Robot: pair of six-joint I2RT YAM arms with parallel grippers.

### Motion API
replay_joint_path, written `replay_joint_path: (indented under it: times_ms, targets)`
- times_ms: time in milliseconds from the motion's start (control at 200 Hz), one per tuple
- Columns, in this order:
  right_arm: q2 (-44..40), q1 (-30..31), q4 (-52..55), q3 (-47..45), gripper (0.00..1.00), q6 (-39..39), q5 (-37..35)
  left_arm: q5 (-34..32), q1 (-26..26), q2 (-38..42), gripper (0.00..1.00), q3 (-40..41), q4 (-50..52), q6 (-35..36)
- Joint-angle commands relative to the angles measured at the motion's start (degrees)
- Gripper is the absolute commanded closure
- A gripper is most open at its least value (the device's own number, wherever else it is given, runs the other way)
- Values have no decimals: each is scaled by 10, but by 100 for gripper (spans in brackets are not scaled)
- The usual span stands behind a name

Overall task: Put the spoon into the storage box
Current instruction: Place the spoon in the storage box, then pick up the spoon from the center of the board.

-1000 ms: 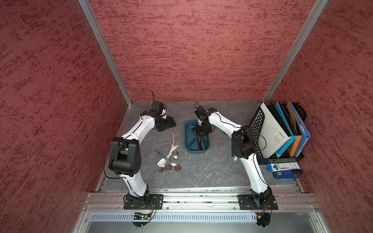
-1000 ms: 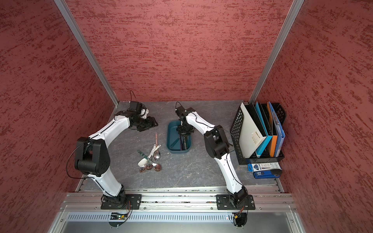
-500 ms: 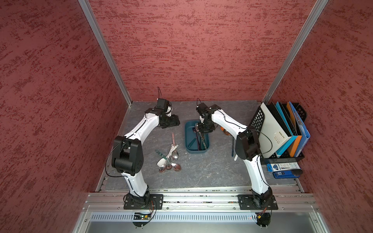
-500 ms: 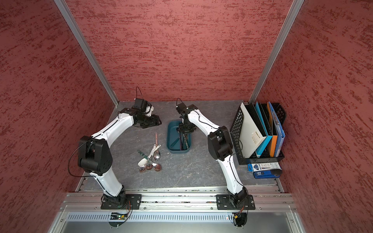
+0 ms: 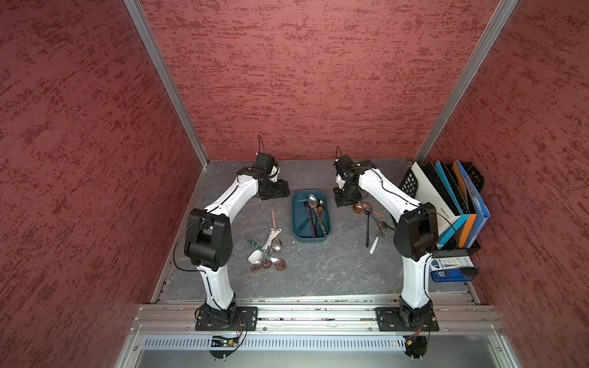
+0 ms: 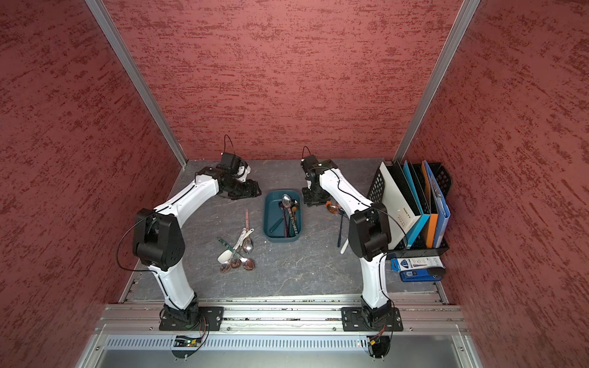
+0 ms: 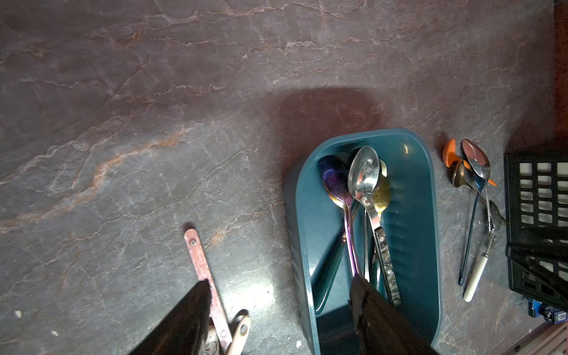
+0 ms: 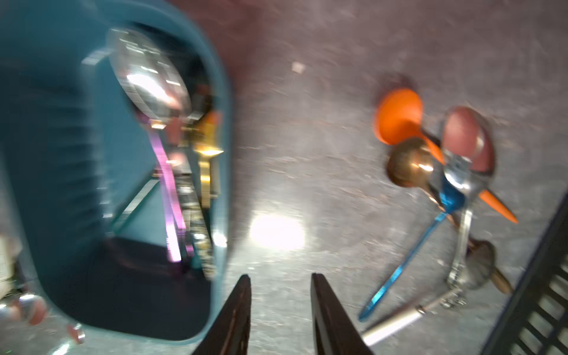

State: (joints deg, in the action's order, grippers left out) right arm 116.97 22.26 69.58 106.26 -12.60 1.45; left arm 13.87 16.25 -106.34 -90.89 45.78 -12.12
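Left wrist view gives us the clearest look at the shallow dark teal plastic storage box (image 7: pixel 412 233) with rounded corners. It sits on the grey stone-patterned table (image 7: pixel 153 123) and holds several spoons lying lengthwise. On top of them is a large silver spoon (image 7: pixel 364 175) with a dark mottled handle, between an iridescent purple metal spoon (image 7: pixel 333 178) and a small gold spoon (image 7: pixel 382 193). In both top views the box lies midway between the two arms. More spoons lie loose on the table on either side of it, among them an orange plastic spoon (image 8: pixel 398 118). The left gripper (image 7: pixel 280 281) has its black fingers spread wide, one over a pink flat-handled spoon (image 7: pixel 201 264) and one over the box; we see nothing between them. In the blurred right wrist view, the right gripper (image 8: pixel 280 276) has its fingers a modest gap apart and empty, over bare table just beside the box wall.
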Motion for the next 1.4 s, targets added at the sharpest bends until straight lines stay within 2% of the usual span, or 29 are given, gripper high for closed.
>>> replay_joint_path:
  times_ms: [0,145,210,506,842,1398]
  targets:
    - [-23,-37,-20,-45,66,34,-19,2,10,-15,25,-18,11,8]
    - [-25,-78,-44,-86,67,51,-33,2,14,-22,25,-29,20,8]
    - [-25,-92,-70,-99,68,71,-17,4,14,-23,25,-30,21,8]
    - [12,-130,-75,-86,71,123,-46,8,12,-19,25,-28,32,7]
    - [34,-146,-80,-88,74,134,-105,10,6,-15,25,-20,35,5]
    - [38,-159,-134,-153,74,118,-99,12,4,-14,24,-15,38,1]
